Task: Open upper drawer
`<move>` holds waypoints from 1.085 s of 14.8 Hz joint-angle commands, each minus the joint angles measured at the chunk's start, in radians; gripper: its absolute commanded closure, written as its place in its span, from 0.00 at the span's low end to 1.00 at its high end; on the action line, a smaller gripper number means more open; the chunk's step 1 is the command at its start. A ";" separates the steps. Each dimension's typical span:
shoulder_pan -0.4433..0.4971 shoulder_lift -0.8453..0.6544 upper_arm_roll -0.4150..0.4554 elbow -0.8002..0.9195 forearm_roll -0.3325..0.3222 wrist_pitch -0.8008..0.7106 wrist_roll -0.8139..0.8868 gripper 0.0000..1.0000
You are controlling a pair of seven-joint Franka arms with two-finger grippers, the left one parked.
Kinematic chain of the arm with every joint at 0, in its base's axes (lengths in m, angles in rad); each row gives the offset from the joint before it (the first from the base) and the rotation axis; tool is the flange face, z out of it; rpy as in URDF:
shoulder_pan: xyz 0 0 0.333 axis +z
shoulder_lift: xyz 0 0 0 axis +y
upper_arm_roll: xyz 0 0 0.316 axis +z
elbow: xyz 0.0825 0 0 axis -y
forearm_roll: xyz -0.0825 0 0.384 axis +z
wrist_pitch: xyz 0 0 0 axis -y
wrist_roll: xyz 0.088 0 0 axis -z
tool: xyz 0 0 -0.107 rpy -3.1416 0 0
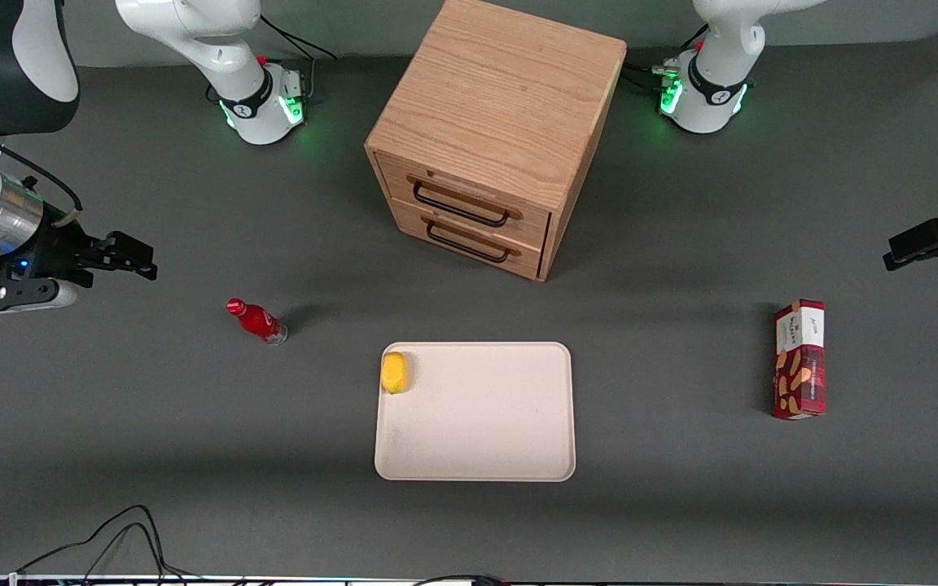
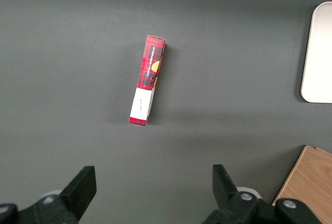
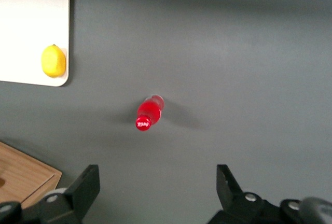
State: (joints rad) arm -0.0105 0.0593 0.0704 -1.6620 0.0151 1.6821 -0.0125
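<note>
The wooden cabinet (image 1: 501, 89) stands mid-table, far from the front camera. Its upper drawer (image 1: 469, 194) is shut flush, with a thin black wire handle (image 1: 461, 207). The lower twin drawer (image 1: 473, 242) below it is also shut. My right gripper (image 1: 147, 259) hovers toward the working arm's end of the table, well apart from the cabinet, and is open and empty. In the right wrist view the gripper (image 3: 157, 177) has its fingers spread wide above bare table, and a corner of the cabinet (image 3: 21, 180) shows.
A red bottle (image 1: 257, 321) stands between my gripper and the tray, and shows in the right wrist view (image 3: 149, 112). A cream tray (image 1: 477, 439) in front of the drawers holds a lemon (image 1: 394, 372). A red box (image 1: 799, 358) lies toward the parked arm's end.
</note>
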 commanded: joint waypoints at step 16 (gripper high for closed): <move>0.049 0.020 0.106 0.076 -0.003 -0.042 -0.003 0.00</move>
State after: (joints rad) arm 0.0338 0.0604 0.1443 -1.6379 0.0153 1.6668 -0.0139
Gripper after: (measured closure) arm 0.000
